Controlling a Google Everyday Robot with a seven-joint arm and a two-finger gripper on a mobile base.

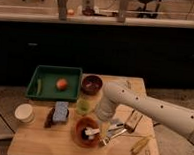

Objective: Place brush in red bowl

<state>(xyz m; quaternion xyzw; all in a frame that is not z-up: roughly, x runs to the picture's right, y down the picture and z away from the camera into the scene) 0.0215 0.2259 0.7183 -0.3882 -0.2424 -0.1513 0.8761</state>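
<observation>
Gripper (103, 123) sits just beside the red bowl (80, 132), its state not discernible. I note its left finger reaching over the bowl. Placement doesn't look done; next, get the brush into the bowl.

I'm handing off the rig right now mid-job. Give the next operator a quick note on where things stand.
Gripper: low over the table, just right of the red bowl.
Brush: not seen in the red bowl, only a pale gripper finger across it.
Done: no brush is seen placed in the bowl yet.
Left: get the brush into the bowl without bumping the fork beside the bowl.
</observation>
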